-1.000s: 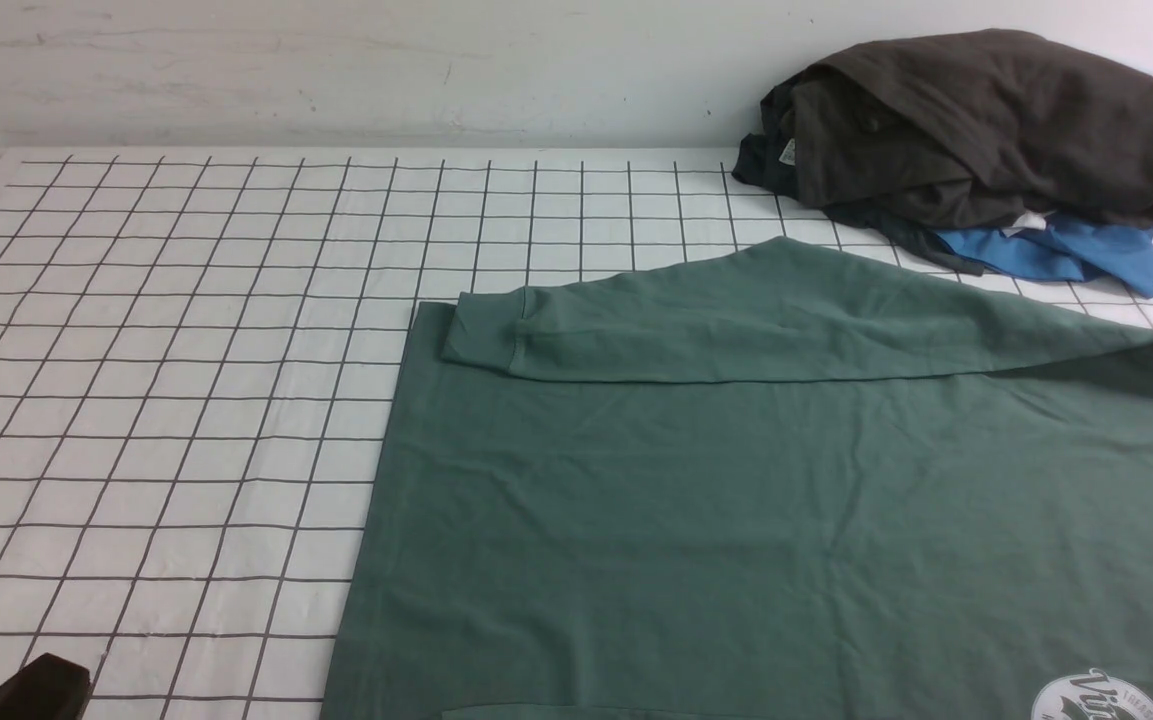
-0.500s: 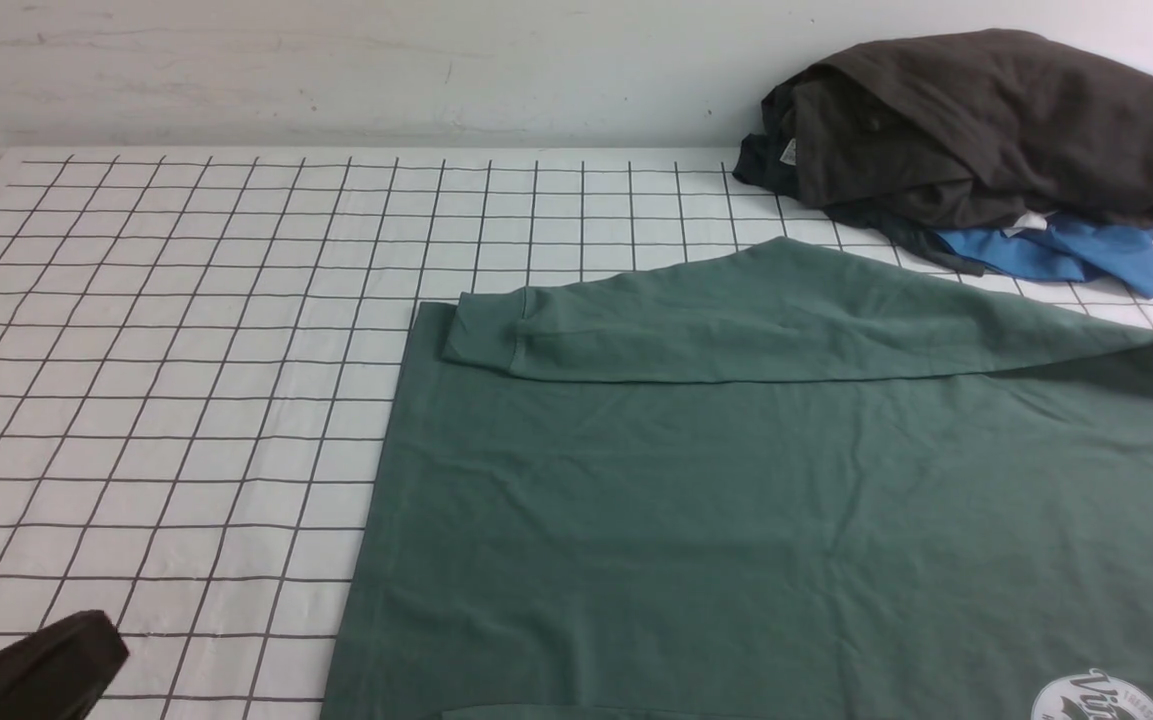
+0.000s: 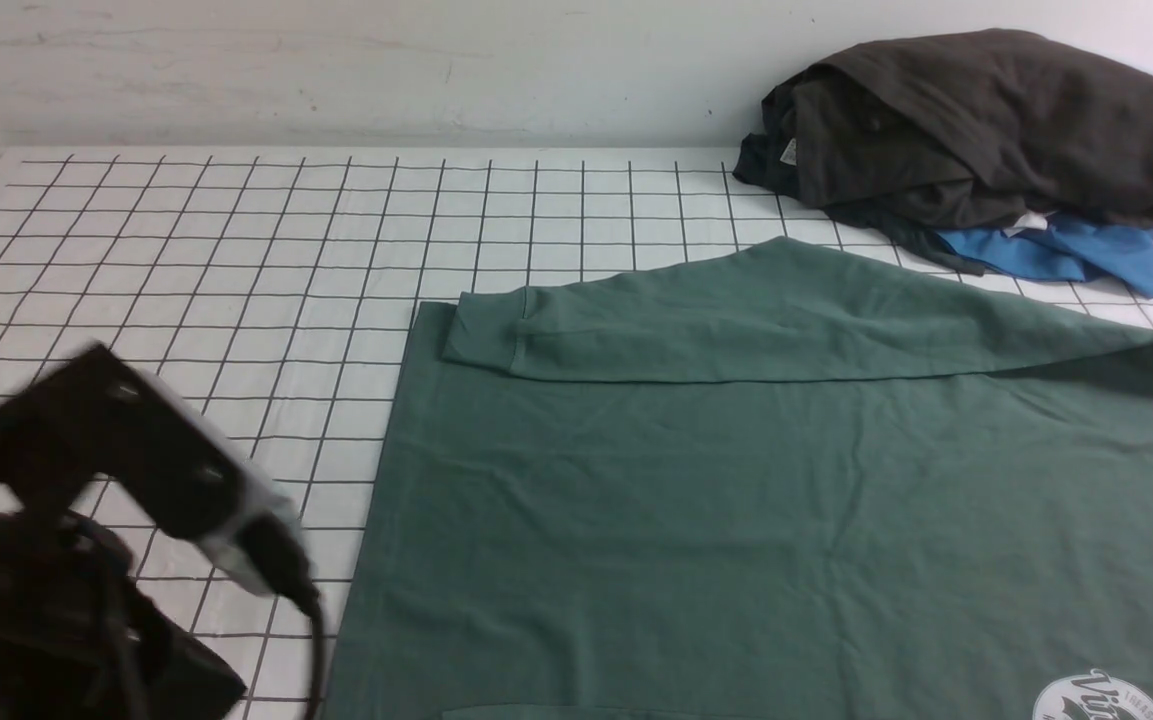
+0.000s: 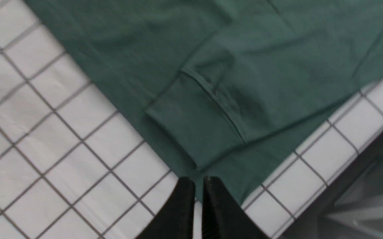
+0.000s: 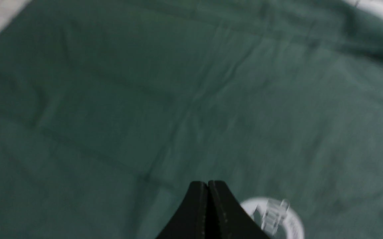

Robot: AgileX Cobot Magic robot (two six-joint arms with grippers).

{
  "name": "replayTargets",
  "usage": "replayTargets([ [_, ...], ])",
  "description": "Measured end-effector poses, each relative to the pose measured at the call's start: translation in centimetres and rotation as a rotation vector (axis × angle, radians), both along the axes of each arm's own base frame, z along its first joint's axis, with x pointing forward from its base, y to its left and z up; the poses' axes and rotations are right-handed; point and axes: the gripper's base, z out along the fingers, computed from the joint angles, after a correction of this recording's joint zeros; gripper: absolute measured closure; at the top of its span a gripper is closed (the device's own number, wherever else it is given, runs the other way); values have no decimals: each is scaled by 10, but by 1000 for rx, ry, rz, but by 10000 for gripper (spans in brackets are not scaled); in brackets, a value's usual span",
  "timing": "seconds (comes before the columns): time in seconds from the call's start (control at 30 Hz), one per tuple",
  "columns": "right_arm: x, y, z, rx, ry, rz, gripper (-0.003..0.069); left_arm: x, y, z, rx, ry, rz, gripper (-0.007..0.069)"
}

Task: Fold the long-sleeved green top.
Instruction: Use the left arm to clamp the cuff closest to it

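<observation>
Left wrist view: left gripper [image 4: 198,186], jaws barely parted, empty, over a sleeve cuff [image 4: 194,122] at frame bottom. Its arm has swung up into the front view's lower left; a sleeve grab looks imminent. Right gripper [image 5: 208,189]: together, over green long-sleeved top [image 3: 756,480], spread centre-right.

The muted dark-green soft knit long-sleeved top [image 3: 736,500] looks matt, faintly creased, with a ribbed cuff [image 4: 191,126]. The white grid-lined cloth table cover [image 3: 236,260] appears smooth and matt. The black gripper fingers [image 4: 181,212] look like matt plastic, perhaps rubbery.
</observation>
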Motion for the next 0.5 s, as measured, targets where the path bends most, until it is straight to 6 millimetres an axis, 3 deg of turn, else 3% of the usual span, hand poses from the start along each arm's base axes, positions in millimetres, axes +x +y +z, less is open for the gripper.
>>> replayTargets([
  [0.1, 0, 6, -11, -45, 135, 57, 673, 9, -18, -19, 93, 68, -50, 531],
  [0.13, 0, 8, -13, -54, 160, 75, 673, 18, -29, -32, 150, 88, -61, 481],
  [0.37, -2, 9, -12, -62, 155, 87, 673, 52, -58, -90, 291, 150, -52, 213],
  [0.5, -2, 8, -12, -63, 155, 87, 673, 64, -66, -119, 328, 196, -48, 130],
])
